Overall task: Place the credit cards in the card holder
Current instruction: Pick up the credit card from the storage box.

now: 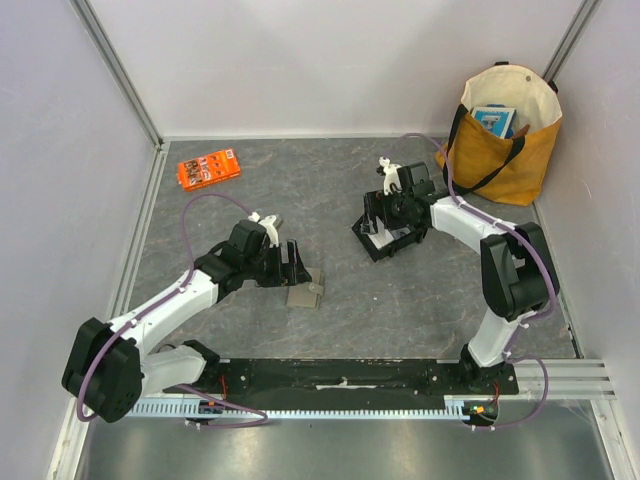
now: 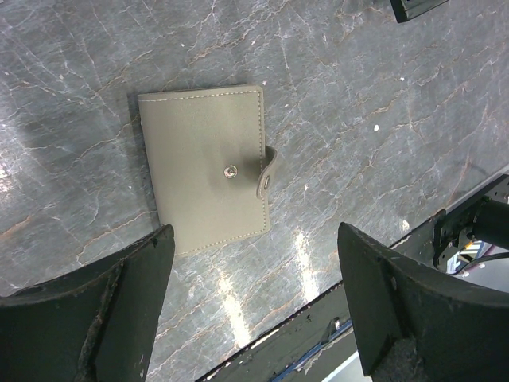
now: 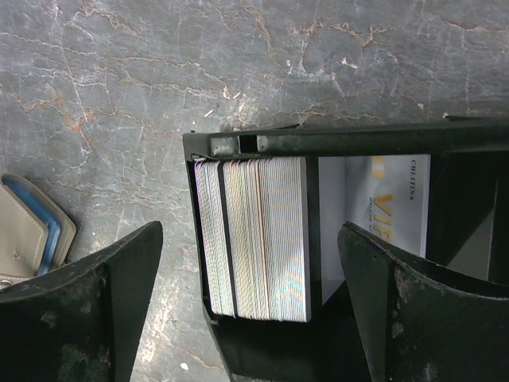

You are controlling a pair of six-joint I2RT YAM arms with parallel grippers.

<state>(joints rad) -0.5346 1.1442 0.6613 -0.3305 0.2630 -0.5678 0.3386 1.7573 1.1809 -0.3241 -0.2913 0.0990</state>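
The card holder [image 2: 203, 171] is a flat taupe wallet, its snap tab undone, lying on the grey marbled table. My left gripper [image 2: 254, 239] hovers open just beside it, touching nothing. From above, the card holder [image 1: 305, 295] lies right in front of the left gripper [image 1: 298, 265]. The credit cards [image 3: 254, 239] stand on edge as a pale, shimmering stack inside a black tray [image 3: 238, 145]. My right gripper [image 3: 250, 235] is open above that stack, one finger on each side. The card holder [image 3: 28, 235] peeks in at the left edge.
A white card with gold "VIP" lettering [image 3: 390, 207] lies in the tray's other compartment. The black tray [image 1: 385, 240] sits mid-table under the right gripper [image 1: 392, 215]. An orange packet [image 1: 208, 168] lies far left. A yellow tote bag [image 1: 505, 135] stands back right.
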